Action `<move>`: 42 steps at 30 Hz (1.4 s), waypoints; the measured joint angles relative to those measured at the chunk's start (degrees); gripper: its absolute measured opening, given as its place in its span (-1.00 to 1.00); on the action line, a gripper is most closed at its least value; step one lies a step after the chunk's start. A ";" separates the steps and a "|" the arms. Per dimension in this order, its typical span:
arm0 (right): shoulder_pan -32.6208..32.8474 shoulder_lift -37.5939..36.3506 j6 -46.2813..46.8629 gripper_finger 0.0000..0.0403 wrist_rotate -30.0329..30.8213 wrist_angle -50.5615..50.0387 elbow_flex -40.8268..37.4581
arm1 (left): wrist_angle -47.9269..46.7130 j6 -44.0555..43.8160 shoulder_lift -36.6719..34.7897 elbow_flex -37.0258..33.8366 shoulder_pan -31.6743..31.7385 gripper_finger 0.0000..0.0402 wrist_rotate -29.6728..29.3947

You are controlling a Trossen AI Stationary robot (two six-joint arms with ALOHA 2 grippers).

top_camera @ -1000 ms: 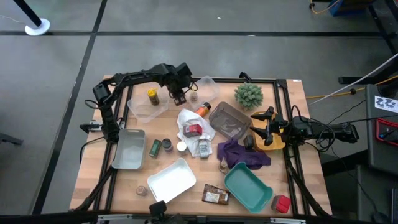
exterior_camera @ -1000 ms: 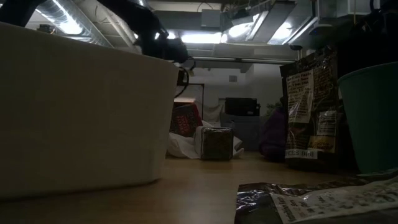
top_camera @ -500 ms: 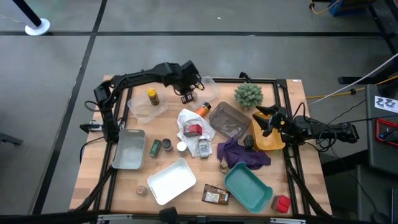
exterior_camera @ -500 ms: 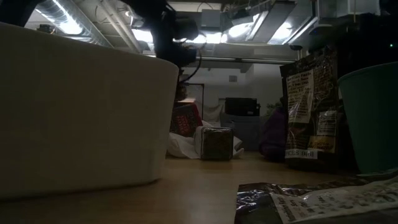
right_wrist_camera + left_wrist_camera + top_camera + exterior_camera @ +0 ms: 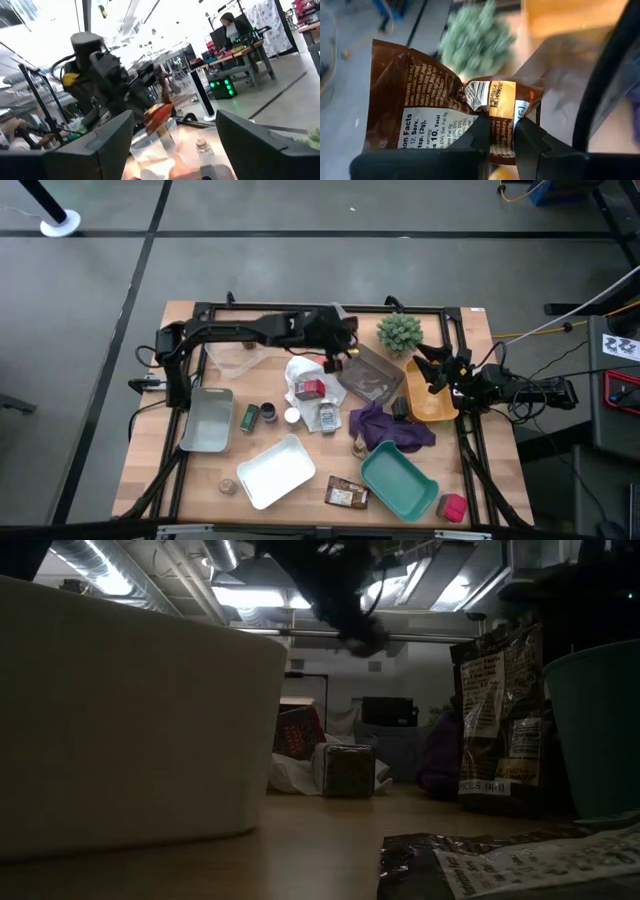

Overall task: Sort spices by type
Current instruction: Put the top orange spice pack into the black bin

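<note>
Above the far middle of the wooden desk (image 5: pixel 150 460), the left arm stretches across from its base at the left edge; its left claw (image 5: pixel 337 352) hangs over the far left corner of a grey tray (image 5: pixel 366 376) and is clamped on a crumpled brown spice packet (image 5: pixel 445 112); the left wrist view shows both dark fingers (image 5: pixel 480 132) pinching the packet's lower edge, nutrition print facing the camera, with the green spiky plant (image 5: pixel 475 40) blurred beyond it. Seen from overhead, that plant (image 5: pixel 400 332) stands near the far edge, just right of the claw. The right arm waits at the right side, its right claw (image 5: pixel 432 366) spread wide and holding nothing, above the far end of a yellow tray (image 5: pixel 432 408).

Other spices lie scattered: a red box (image 5: pixel 311 389) on a white cloth (image 5: pixel 303 370) at centre; a jar lying flat (image 5: pixel 327 418) just nearer; a green jar (image 5: pixel 249 417), a dark jar (image 5: pixel 268 413) and a white-capped jar (image 5: pixel 291 416) in a row to the left; a flat brown packet (image 5: pixel 346 495) between a white tray (image 5: pixel 276 471) and a teal tray (image 5: pixel 400 480) at the near edge; another red box (image 5: pixel 453 508) at the near right corner. A purple cloth (image 5: pixel 385 427) lies crumpled beside the yellow tray; a pale grey tray (image 5: pixel 208 420) sits at the left; a clear tray (image 5: pixel 235 358) lies partly under the left arm.
</note>
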 joint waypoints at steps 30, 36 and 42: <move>-5.55 44.34 -10.43 0.40 1.75 3.45 23.79 | 20.24 11.68 3.98 -7.83 -7.60 -0.73 -6.03; -9.92 51.26 -8.70 0.40 -10.55 1.98 27.06 | 20.42 13.20 3.98 -7.81 -8.65 -0.73 -8.47; -11.02 56.41 -9.00 0.40 -13.50 2.18 28.53 | 20.40 13.91 3.98 -7.81 -9.14 -0.73 -9.01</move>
